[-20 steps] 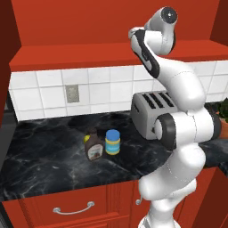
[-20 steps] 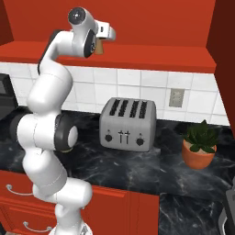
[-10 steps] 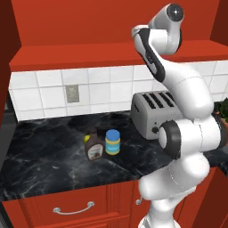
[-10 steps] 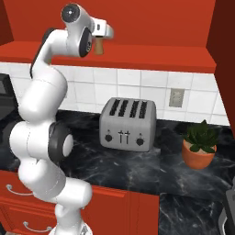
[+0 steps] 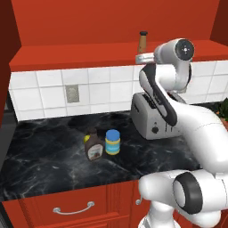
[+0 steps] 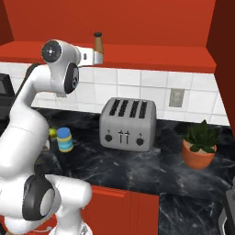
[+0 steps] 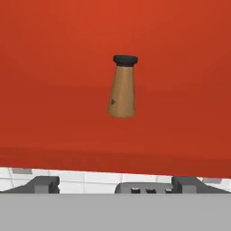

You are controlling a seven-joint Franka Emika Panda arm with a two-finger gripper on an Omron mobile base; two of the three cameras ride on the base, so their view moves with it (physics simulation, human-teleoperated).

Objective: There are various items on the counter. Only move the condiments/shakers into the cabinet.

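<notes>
The small tan shaker point(image 5: 143, 42) point(image 6: 97, 42) point(image 7: 122, 86) with its dark top stands upright on the red shelf floor of the cabinet point(image 5: 80, 53) point(image 6: 160, 62). My gripper point(image 5: 142, 58) point(image 6: 97, 57) point(image 7: 116, 185) hangs open just in front of the shelf edge and slightly below the shaker, holding nothing. On the black counter point(image 5: 44, 164) point(image 6: 137, 170) the dark brown bottle point(image 5: 93, 147) stands beside the blue-capped yellow jar point(image 5: 112, 141) point(image 6: 64, 139). The small yellow fruit point(image 5: 86, 139) point(image 6: 53, 133) lies just behind them.
A silver toaster point(image 5: 149, 118) point(image 6: 128, 124) stands against the tiled wall, below the gripper. A potted plant point(image 6: 199, 144) sits to its right. Red drawer fronts with metal handles point(image 5: 73, 208) run under the counter.
The jaws have opened and let the shaker go. The hand has drawn back from the shelf and dropped a little, and the shaker stays standing in the cabinet.
</notes>
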